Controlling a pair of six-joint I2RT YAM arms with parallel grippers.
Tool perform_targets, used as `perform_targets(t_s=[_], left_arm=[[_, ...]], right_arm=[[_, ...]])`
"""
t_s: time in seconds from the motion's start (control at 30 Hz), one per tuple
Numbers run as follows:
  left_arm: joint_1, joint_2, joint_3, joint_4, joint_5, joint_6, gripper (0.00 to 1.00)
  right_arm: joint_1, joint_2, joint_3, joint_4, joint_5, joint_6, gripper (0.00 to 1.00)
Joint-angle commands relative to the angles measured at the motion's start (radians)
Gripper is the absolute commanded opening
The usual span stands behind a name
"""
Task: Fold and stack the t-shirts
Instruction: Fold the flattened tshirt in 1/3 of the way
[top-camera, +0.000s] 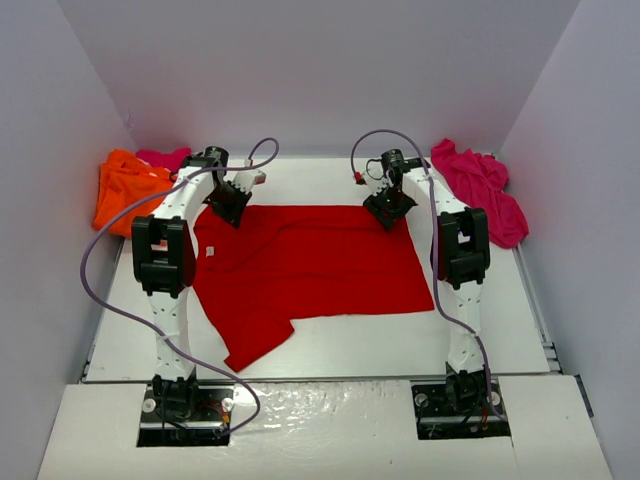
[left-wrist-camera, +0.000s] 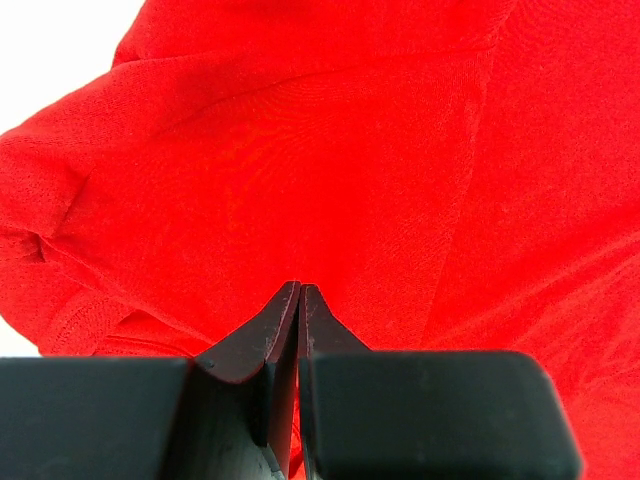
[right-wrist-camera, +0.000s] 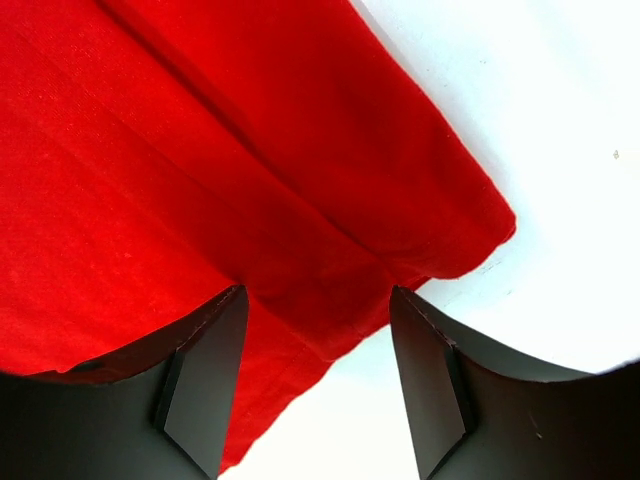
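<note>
The red t-shirt (top-camera: 320, 265) lies spread mid-counter (top-camera: 340, 345), with bare room along the near edge. The left claw (left-wrist-camera: 300, 290) is pinched tight on its far-left edge. The right claw (right-wrist-camera: 318, 292) gapes empty over the far-right hem corner.

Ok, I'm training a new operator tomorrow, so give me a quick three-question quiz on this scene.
1. True or false: the right gripper is shut.
2. Which shirt lies spread out in the middle of the table? A orange, B red, C pink.
3. Fill in: the orange t-shirt is bunched at the far ___ corner.

Key
1. False; it is open over a corner of the red t-shirt.
2. B.
3. left.
</note>
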Motion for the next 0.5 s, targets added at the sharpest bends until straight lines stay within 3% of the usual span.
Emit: perform_targets(t_s=[0.0,0.23,0.43,0.47], left_arm=[[-0.008,-0.040,0.000,-0.010,-0.005,0.024,0.00],[-0.010,-0.037,-0.004,-0.015,-0.009,0.028,0.00],[-0.008,-0.032,-0.007,-0.017,-0.020,0.030,0.00],[-0.009,-0.032,-0.007,-0.016,-0.021,0.031,0.00]], right_arm=[[-0.011,0.009,0.051,-0.038,-0.010,-0.002,0.51],[-0.040,0.082,0.101,-0.088,-0.071,-0.015,0.45],[-0.054,0.120,0.119,-0.117,-0.107,-0.034,0.19],[-0.052,0.117,0.114,-0.120,-0.110,-0.042,0.10]])
